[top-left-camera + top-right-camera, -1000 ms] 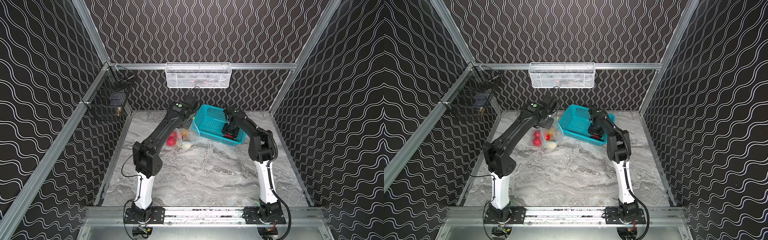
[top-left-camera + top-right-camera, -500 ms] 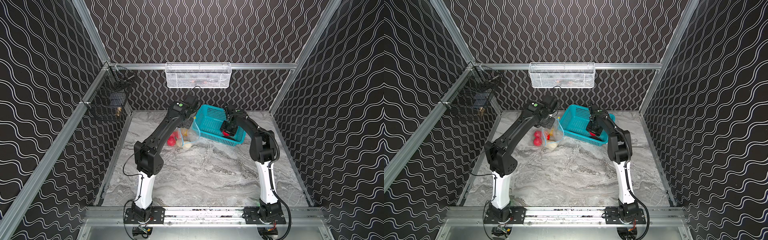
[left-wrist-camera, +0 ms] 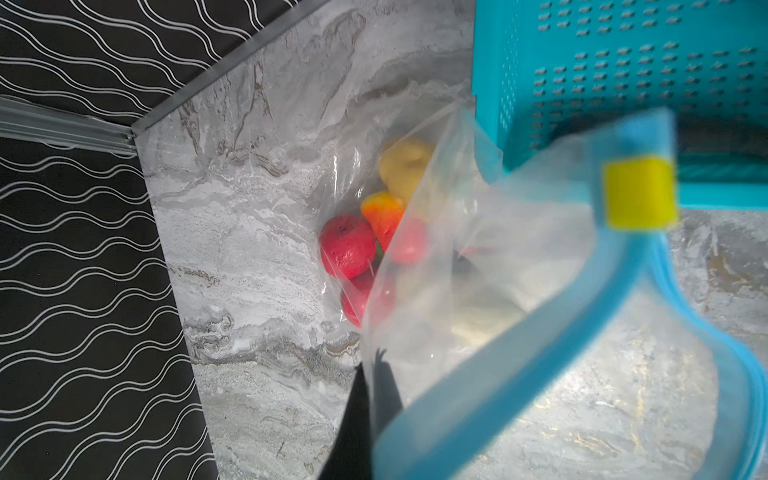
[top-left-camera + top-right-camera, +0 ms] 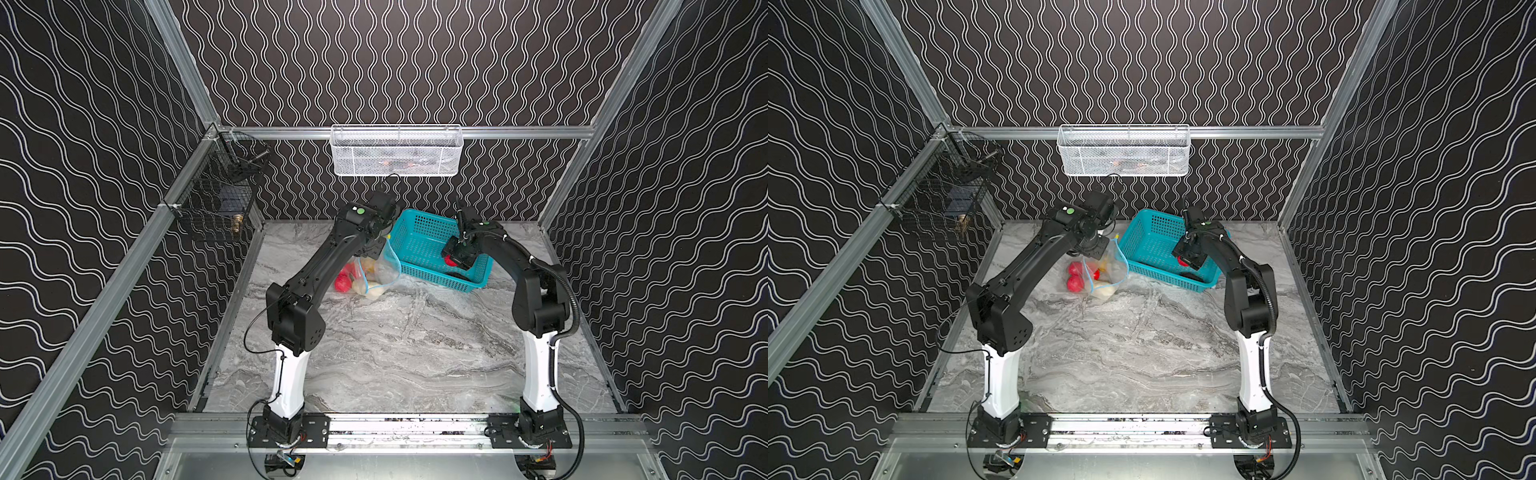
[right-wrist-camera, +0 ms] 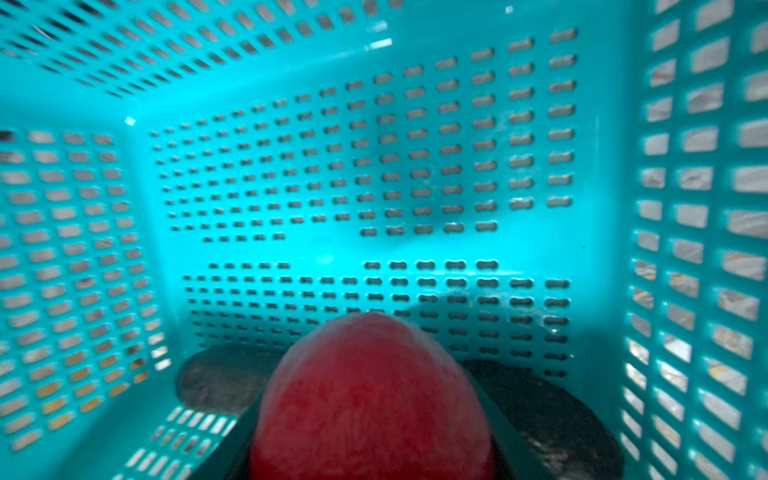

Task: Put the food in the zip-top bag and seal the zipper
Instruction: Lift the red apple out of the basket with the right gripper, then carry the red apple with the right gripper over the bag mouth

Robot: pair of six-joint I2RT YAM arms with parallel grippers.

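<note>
While some food (image 3: 347, 251) sits bagged, left fingers (image 3: 365, 415) pinch the zip-top bag (image 3: 478, 270), right fingers (image 5: 232, 461) grip a red fruit (image 5: 370, 399), zipper (image 3: 498, 395) unsealed.

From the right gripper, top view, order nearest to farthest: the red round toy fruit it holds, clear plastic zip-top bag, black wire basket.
1. Red round toy fruit: in the right gripper.
2. Clear plastic zip-top bag: left.
3. Black wire basket: left wall.

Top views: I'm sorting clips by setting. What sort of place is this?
Probably a lab robot cell: aluminium frame, black wavy-patterned walls, left arm and right arm bolted at the front of a marble-look tabletop.
</note>
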